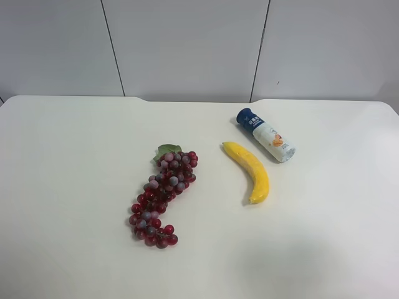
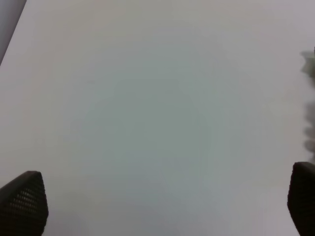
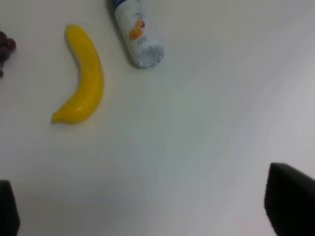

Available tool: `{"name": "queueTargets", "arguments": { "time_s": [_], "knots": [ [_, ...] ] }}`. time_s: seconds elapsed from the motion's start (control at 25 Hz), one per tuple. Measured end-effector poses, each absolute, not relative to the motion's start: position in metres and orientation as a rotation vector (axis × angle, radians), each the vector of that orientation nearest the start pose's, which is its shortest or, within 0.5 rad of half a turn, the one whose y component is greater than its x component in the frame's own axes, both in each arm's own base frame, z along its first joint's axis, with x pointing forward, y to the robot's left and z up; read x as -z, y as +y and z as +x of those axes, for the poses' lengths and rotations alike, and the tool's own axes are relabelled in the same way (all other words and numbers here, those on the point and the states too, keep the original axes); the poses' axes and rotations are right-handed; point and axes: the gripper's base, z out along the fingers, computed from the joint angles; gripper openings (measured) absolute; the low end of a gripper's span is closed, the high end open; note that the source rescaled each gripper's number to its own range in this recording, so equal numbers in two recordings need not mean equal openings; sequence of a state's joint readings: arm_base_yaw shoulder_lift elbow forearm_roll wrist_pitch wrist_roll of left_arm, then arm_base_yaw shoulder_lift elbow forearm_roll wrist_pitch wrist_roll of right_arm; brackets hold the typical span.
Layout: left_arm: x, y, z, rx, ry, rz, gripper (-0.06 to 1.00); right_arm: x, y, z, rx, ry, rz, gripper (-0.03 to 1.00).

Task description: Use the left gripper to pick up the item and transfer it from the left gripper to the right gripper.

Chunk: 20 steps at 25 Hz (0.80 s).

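The item, a small white bottle [image 1: 266,134] with a dark blue cap and an orange picture near its base, lies on its side on the white table [image 1: 75,187], right of centre. It also shows in the right wrist view [image 3: 136,32], apart from the gripper. My right gripper [image 3: 147,209] is open and empty, its fingertips [image 3: 290,204] wide apart over bare table. My left gripper [image 2: 162,206] is open and empty over bare table, its fingertips [image 2: 24,201] wide apart. Neither arm shows in the exterior high view.
A yellow banana [image 1: 250,169] lies just beside the bottle and shows in the right wrist view [image 3: 83,78]. A red grape bunch [image 1: 163,196] with a green leaf lies near the table's middle. A grey panelled wall [image 1: 187,43] stands behind the table.
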State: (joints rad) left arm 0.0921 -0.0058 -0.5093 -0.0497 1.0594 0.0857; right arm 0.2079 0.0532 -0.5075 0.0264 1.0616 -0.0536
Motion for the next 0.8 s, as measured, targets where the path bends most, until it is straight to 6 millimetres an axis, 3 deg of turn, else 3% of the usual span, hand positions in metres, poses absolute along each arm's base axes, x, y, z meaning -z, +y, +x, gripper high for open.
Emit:
{"name": "queueTargets", "arguments": {
  "time_s": [0.56,0.8],
  "knots": [
    [-0.28,-0.0046,-0.0065,-0.053,2.027,-0.004,1.0,-0.2796,0.0014,-0.001,-0.118,2.052,-0.267,1.0],
    [-0.28,-0.0046,-0.0065,-0.053,2.027,-0.004,1.0,-0.2794,0.0012,-0.0062,-0.035,2.03,-0.127,1.0]
  ]
}}
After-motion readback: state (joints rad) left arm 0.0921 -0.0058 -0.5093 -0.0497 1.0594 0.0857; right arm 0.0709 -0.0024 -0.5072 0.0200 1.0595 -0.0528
